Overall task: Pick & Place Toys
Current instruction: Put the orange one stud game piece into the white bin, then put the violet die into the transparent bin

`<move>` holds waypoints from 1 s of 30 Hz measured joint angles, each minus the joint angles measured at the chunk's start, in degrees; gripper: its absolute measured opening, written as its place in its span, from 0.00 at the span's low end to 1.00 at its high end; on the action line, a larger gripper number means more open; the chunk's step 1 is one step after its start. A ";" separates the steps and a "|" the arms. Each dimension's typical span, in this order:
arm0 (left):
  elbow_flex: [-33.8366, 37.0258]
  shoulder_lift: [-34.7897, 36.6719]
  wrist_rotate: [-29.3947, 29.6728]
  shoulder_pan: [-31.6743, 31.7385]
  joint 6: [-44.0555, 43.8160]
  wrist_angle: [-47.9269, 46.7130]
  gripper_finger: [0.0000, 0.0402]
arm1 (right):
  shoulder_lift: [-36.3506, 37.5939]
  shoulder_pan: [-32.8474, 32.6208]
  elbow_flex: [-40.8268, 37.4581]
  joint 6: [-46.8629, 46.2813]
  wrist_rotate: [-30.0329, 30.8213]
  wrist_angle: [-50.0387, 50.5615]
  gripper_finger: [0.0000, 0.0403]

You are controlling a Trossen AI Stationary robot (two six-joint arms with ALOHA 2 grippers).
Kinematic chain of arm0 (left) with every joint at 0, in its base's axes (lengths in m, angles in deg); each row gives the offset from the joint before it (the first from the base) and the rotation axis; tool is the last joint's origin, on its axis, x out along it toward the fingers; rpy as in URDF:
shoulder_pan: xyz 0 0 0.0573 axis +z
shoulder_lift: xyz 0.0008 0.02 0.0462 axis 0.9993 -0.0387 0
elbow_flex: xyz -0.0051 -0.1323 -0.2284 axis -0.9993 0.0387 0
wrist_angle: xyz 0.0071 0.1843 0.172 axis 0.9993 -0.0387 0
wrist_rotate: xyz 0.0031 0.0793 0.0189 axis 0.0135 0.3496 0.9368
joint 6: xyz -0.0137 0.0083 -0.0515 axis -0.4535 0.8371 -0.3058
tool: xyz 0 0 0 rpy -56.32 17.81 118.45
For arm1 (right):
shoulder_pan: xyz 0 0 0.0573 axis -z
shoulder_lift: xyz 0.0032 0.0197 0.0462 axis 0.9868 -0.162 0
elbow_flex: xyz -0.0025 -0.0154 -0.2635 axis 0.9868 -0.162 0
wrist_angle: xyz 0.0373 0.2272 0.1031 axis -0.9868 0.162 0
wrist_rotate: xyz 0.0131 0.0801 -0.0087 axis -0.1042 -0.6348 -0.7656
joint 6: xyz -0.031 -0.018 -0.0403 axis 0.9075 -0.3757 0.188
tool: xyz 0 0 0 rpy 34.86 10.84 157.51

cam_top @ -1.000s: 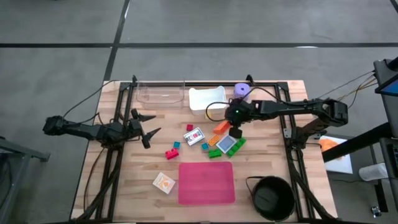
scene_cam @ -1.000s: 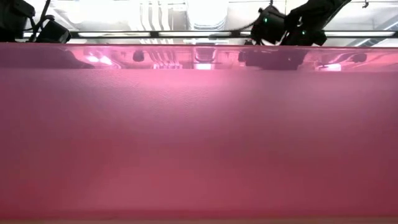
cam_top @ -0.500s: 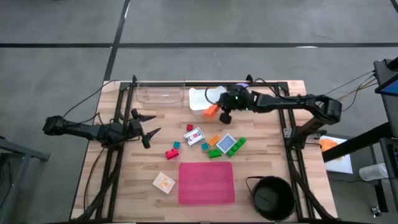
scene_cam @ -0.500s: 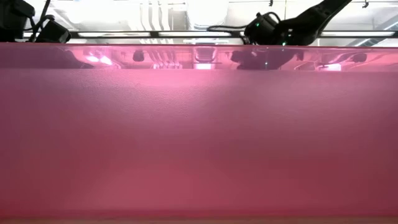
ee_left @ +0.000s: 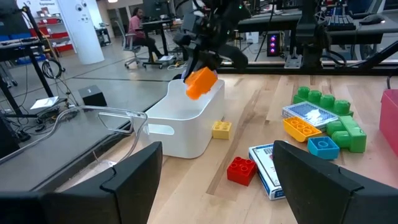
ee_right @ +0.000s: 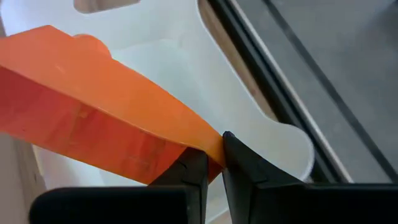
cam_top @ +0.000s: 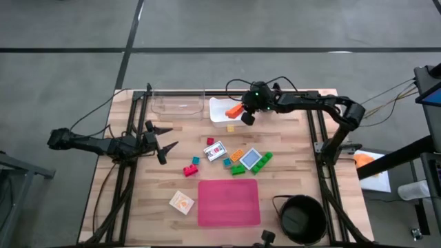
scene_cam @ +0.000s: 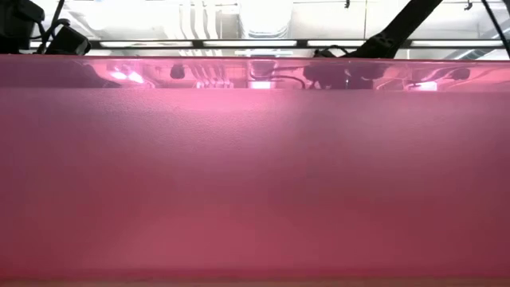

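Note:
My right gripper (cam_top: pixel 242 115) is shut on an orange block (cam_top: pixel 235 109), held over the white tub (cam_top: pixel 219 105) at the far middle of the table. The block also shows in the left wrist view (ee_left: pixel 201 83) above the tub's rim (ee_left: pixel 186 118). My left gripper (cam_top: pixel 165 138) is open and empty at the table's left. A yellow block (cam_top: pixel 230 128) lies on the table by the tub. A white card (cam_top: pixel 215 150), a red block (cam_top: pixel 210 141), a blue card (cam_top: pixel 251 160) and green blocks (cam_top: pixel 264 158) lie mid-table. An orange card (cam_top: pixel 182 201) lies near the front. The purple die is hidden. My right gripper pinches one end corner of the orange block (ee_right: pixel 208 146) between its two fingertips (ee_right: pixel 245 165). The fingers slant down from the table's right. The block is lifted clear and tilted, its long body (ee_right: pixel 93 112) reaching out over the inside of the tub (ee_right: pixel 186 62).
A pink mat (cam_top: pixel 229 202) lies at the front middle and fills the low view (scene_cam: pixel 255 175). A black pot (cam_top: pixel 301 219) stands at the front right. A clear container (cam_top: pixel 179 105) sits left of the tub. Teal (cam_top: pixel 227 162), pink (cam_top: pixel 189 169) and flat orange (cam_top: pixel 236 154) blocks lie mid-table.
My right gripper has gone from the cluster of blocks toward the table's far edge and a little left, carrying the orange block. The block has been lifted off the table and now hangs over the white tub.

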State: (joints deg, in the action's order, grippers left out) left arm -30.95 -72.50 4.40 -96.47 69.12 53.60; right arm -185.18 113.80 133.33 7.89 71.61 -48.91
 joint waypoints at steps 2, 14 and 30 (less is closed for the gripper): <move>0.00 0.00 -0.01 0.00 0.00 0.02 0.76 | -0.54 0.00 0.22 0.00 -0.17 -0.10 0.11; 0.00 0.00 -0.02 0.00 0.02 -0.06 0.76 | 1.16 0.00 1.52 -1.55 0.30 -0.72 0.52; 0.00 0.00 -0.04 0.00 0.00 -0.13 0.76 | 2.86 -4.62 1.37 -0.75 -15.13 -1.57 0.66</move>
State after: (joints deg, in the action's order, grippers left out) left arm -30.95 -72.50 4.36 -96.47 69.12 53.47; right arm -182.32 109.19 134.70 7.15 56.48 -50.48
